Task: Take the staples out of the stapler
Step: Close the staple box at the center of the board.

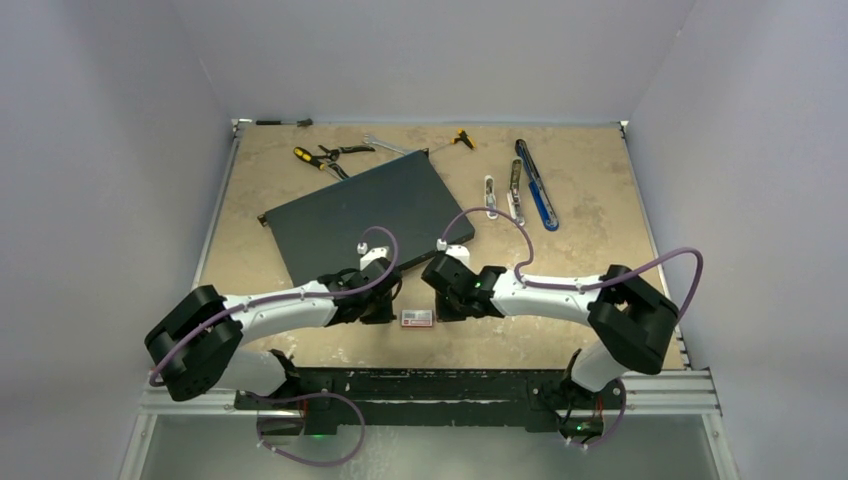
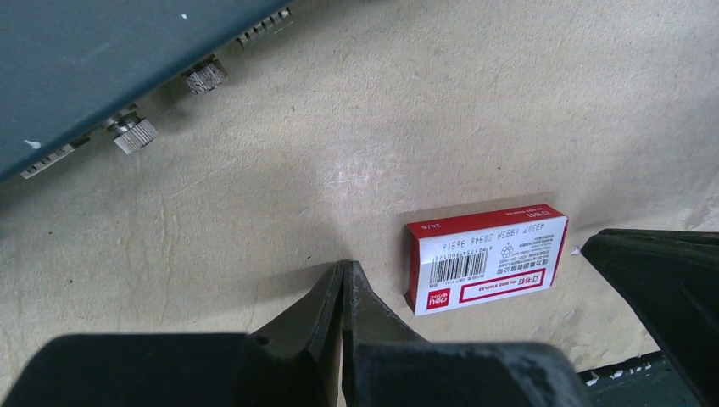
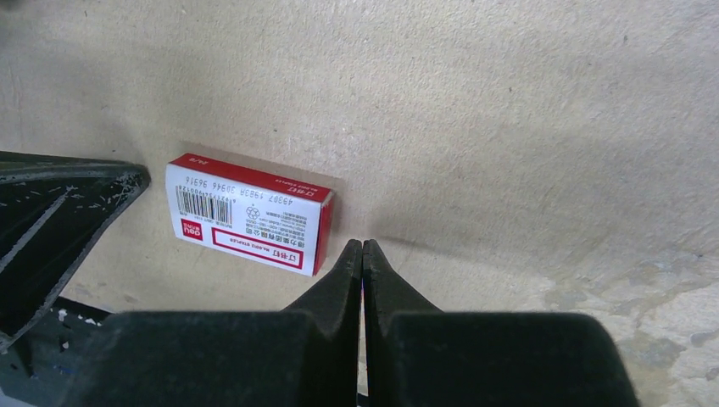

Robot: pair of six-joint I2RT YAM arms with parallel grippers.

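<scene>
The blue-and-black stapler point(image 1: 536, 188) lies at the back right of the table, far from both grippers. Two slim silvery pieces point(image 1: 490, 196) point(image 1: 515, 190) lie just left of it; I cannot tell what they are. No staples can be made out in any view. My left gripper point(image 1: 393, 303) point(image 2: 345, 268) is shut and empty, its tips low over the bare table. My right gripper point(image 1: 441, 300) point(image 3: 362, 246) is also shut and empty. A small red-and-white printed box point(image 1: 417, 318) point(image 2: 485, 262) point(image 3: 250, 224) lies flat between the two grippers.
A large dark flat panel point(image 1: 368, 212) lies behind the left gripper, its edge with thumbscrews in the left wrist view point(image 2: 127, 76). Pliers point(image 1: 325, 156), a wrench point(image 1: 392, 146) and a screwdriver point(image 1: 462, 138) lie along the back edge. The table's near edge is a short way in front of the box.
</scene>
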